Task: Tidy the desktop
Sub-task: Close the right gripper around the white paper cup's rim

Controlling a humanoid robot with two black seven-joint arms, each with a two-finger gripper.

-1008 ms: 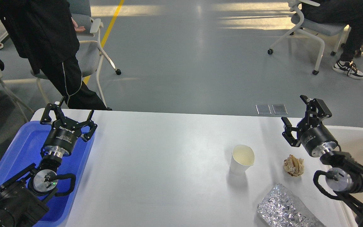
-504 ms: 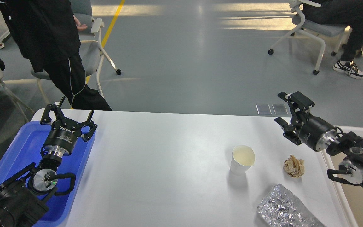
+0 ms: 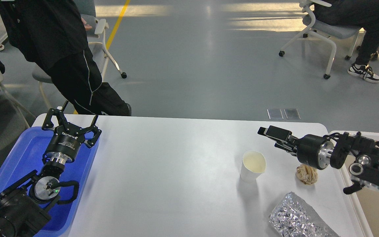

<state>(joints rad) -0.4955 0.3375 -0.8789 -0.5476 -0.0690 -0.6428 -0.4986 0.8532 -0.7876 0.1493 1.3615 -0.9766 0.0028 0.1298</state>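
The white desktop (image 3: pixel 176 177) carries a white paper cup (image 3: pixel 253 166), a crumpled brown paper ball (image 3: pixel 307 174) and a crumpled sheet of silver foil (image 3: pixel 299 219), all at the right. My right gripper (image 3: pixel 272 137) lies level and points left, above and just behind the cup and the paper ball; its fingers look apart and hold nothing. My left gripper (image 3: pixel 72 124) is open and empty, hovering over the far right corner of the blue tray (image 3: pixel 21 154).
A beige-white bin (image 3: pixel 370 204) stands past the desktop's right edge, under my right arm. A person in black (image 3: pixel 74 65) stands at the far left edge of the table. Wheeled chairs stand on the floor behind.
My right gripper has swung from pointing up to lying level and has moved left and down towards the cup. The left arm has not moved. The person has stepped to the right.
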